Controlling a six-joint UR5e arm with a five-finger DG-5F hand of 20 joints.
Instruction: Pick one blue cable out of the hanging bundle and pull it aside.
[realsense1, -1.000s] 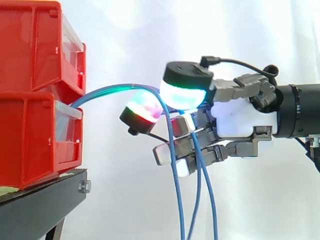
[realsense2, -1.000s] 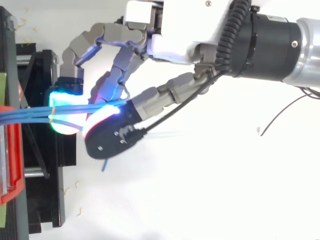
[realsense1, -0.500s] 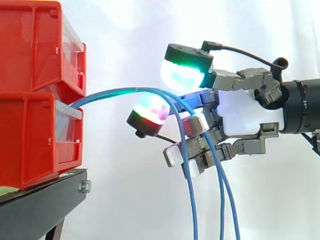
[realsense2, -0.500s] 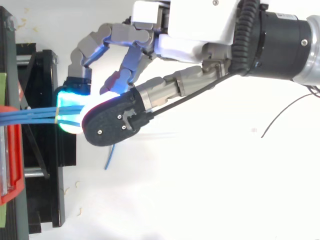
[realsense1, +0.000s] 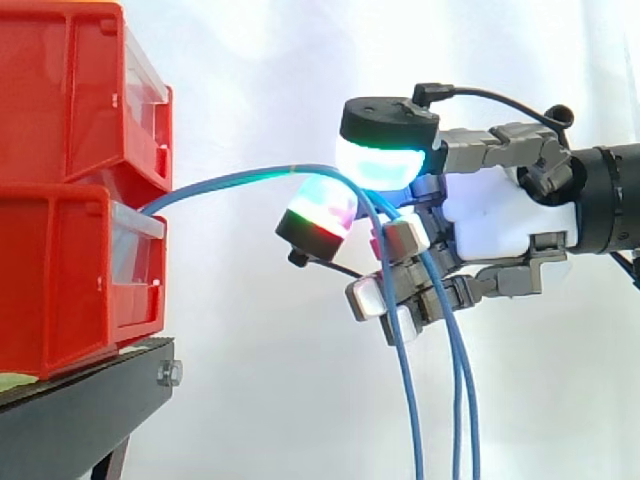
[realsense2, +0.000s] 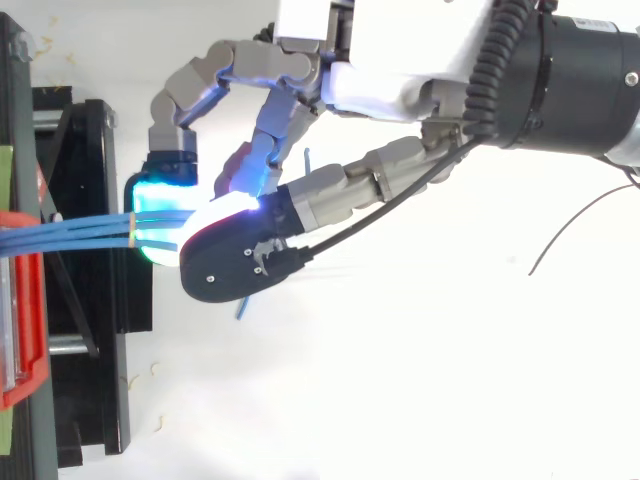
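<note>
A bundle of thin blue cables (realsense1: 230, 180) leaves the gap between the two red bins, arcs to the right and then hangs down past the bottom edge. From above, the blue cables (realsense2: 80, 235) run side by side, bound by a thin yellowish tie. My hand (realsense1: 500, 215) comes in from the right at the top of the arc. Its glowing fingertips (realsense1: 383, 165) close over and under the strands, and its lower fingers curl round the hanging parts. In the top view the hand (realsense2: 390, 70) covers the cables' bend, with a blue cable end (realsense2: 243, 305) poking out below it.
Two stacked red bins (realsense1: 60, 100) stand at the left on a black stand (realsense1: 80, 410), before a white curtain. In the top view the stand (realsense2: 90, 380) and a red bin edge (realsense2: 22, 320) line the left side. A thin black wire (realsense2: 570, 225) lies at the right.
My hand has moved right, away from the bins, with the cables in it. The arc has stretched longer and the hanging strands have shifted right.
</note>
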